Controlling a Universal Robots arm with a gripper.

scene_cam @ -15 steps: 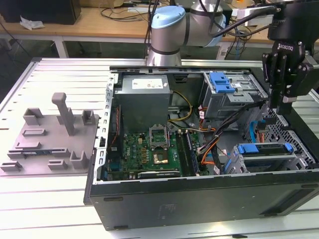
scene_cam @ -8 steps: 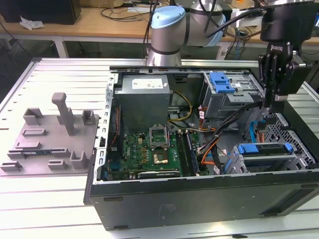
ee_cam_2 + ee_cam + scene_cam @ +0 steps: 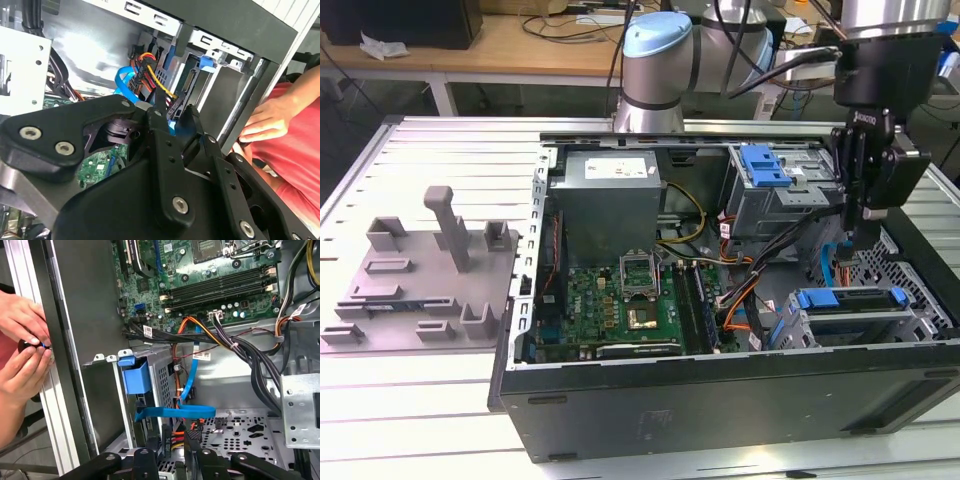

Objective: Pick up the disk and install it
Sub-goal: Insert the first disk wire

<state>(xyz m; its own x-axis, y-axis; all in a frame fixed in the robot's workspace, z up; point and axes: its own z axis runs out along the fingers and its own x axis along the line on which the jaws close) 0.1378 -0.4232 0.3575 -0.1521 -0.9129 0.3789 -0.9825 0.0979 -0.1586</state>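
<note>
Open case (image 3: 720,400) on the bench (image 3: 430,400), described from its front wall rearward. Nearest, at the exterior view's right, the disk (image 3: 850,298) stands on edge in the cage (image 3: 840,330), blue bracket uppermost. In the first wrist view the gripper (image 3: 171,445) hangs inside the case beside the cage, its fingers closed on something between them. A blue cable (image 3: 175,412) crosses just beyond the fingertips, with red and yellow leads below it. A person's hands (image 3: 22,367) hold a small dark object just outside the case wall. The step in hand appears to be the hold on a cable connector — best done square to the connector, gripping it evenly and staying clear of other leads and hands. Farther in lie the board (image 3: 620,300) and the supply (image 3: 605,210). The supply's white sticker (image 3: 617,168) and the cables' white tags carry print too small to read. Beyond rises the arm (image 3: 655,60).
</note>
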